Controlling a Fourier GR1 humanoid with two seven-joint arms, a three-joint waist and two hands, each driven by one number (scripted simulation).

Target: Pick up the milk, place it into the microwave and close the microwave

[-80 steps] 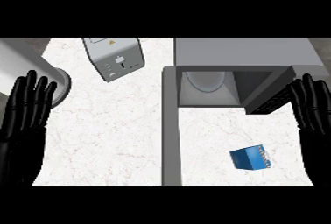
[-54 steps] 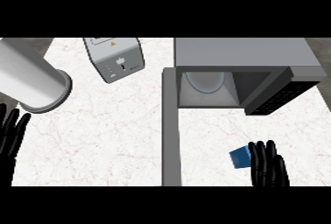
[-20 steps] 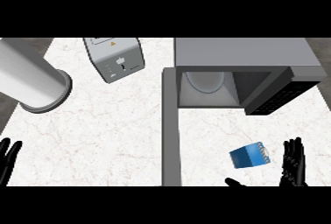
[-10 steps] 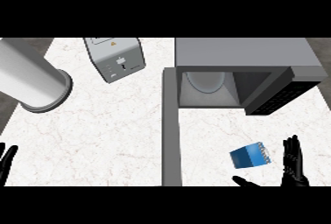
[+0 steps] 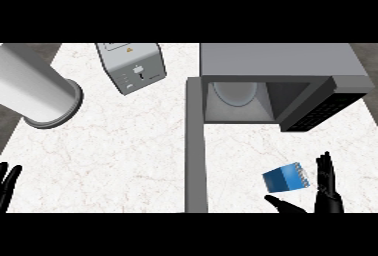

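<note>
The right hand [image 5: 325, 192] is open, fingers straight and thumb spread, just beside the blue milk carton [image 5: 283, 178] on the counter [image 5: 133, 150] before the open microwave [image 5: 273, 80]. The left hand [image 5: 7, 185] rests open at the lower left edge.

Up at twelve o'clock, a little left of centre, sits a grey toaster [image 5: 131, 67], tilted, its control face turned toward us. Over at ten o'clock there's a big pale cylinder [image 5: 33, 91] leaning out past the counter's left edge, round end down and to the right. White marbled counter [image 5: 125, 160] spreads beneath both, with dark floor showing at the corners.
</note>
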